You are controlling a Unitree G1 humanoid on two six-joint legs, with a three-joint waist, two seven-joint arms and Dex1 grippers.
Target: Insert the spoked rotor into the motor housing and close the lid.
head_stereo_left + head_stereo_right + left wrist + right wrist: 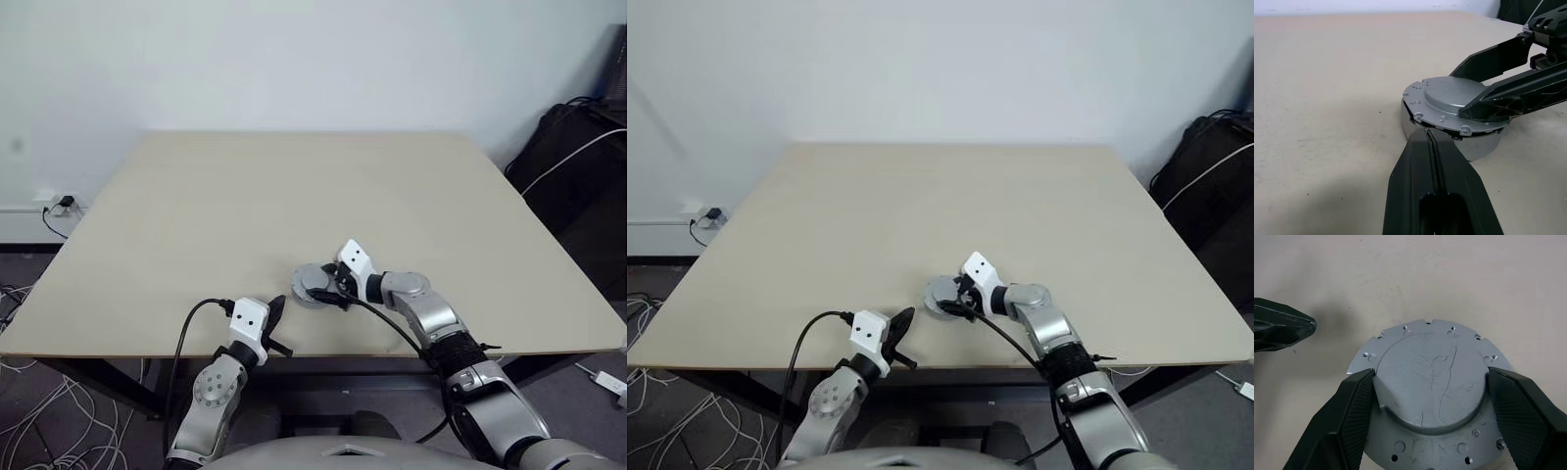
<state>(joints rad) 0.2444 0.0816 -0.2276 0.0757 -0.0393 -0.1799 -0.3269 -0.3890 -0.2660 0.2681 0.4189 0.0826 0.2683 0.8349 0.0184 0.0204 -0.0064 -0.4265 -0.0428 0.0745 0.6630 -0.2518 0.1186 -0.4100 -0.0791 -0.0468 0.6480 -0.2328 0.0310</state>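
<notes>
The lid (1430, 382), a silver metal cap, sits on top of the round assembly near the middle of the table's (196, 215) front edge. The right gripper (1430, 396) straddles the lid's raised centre disc, one finger at each side of it, seemingly touching; whether it squeezes I cannot tell. The left gripper (1432, 147) is closed, empty, its tip just beside the lid's rim. The lid looks rigid, fairly heavy and smooth, so probably slippery; the stepped edge of the raised disc seems the safest hold, taken squarely from above
</notes>
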